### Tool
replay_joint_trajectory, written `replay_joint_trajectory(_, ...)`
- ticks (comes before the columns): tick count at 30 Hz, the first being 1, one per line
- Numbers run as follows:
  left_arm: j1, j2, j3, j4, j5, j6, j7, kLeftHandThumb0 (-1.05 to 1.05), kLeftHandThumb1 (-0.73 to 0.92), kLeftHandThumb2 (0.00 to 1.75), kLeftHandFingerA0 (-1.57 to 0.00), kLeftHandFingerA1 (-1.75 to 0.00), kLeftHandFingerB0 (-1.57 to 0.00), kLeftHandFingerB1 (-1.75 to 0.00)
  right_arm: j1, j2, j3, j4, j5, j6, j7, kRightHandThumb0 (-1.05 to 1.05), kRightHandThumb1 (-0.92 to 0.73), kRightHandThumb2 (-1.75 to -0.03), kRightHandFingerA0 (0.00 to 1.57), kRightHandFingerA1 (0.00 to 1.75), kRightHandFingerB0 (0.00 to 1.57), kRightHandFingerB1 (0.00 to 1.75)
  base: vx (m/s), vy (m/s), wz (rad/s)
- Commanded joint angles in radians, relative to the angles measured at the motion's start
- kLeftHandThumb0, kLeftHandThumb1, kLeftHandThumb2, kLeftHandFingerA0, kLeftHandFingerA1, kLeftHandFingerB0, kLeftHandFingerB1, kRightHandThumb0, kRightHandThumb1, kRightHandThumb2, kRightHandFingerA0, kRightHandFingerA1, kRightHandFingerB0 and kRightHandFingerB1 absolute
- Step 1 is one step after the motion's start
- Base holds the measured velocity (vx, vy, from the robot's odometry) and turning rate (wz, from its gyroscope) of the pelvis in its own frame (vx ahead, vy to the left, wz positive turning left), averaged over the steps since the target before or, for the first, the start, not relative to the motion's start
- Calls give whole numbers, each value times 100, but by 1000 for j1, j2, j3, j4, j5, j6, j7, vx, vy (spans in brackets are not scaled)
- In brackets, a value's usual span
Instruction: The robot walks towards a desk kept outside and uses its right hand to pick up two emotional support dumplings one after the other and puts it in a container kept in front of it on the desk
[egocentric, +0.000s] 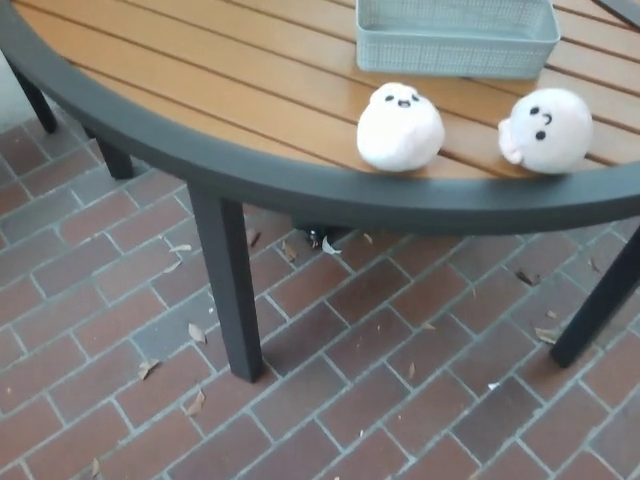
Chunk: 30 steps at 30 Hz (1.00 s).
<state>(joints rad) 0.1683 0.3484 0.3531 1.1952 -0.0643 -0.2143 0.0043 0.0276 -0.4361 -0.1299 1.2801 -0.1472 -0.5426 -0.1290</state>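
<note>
Two dumplings (400, 126) nr container (455, 40)

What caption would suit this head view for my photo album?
Two white plush dumplings sit near the round table's dark rim, before a pale green basket, above a brick floor.

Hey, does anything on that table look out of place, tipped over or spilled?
Nothing is spilled or damaged. Both white dumplings sit near the table's dark rim, in front of the pale green container, the right one tipped on its side. The only litter is dry leaves on the brick floor.
</note>
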Motion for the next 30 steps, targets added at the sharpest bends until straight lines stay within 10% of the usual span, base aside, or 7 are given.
replay_joint_trajectory(1,8,8,-12,0,-1,-36,-4,-38,54,57,-84,-66,-88,-52,18,-8,-1,-22,9,-11,-8,-82,-4,-128,104,125,93,117,179,-148,5)
replay_joint_trajectory(30,11,3,-18,3,-6,-29,6,-37,55,57,-84,-64,-85,-52,-7,-17,7,-6,22,42,20,-87,0,-129,106,129,94,121,158,-49,5)
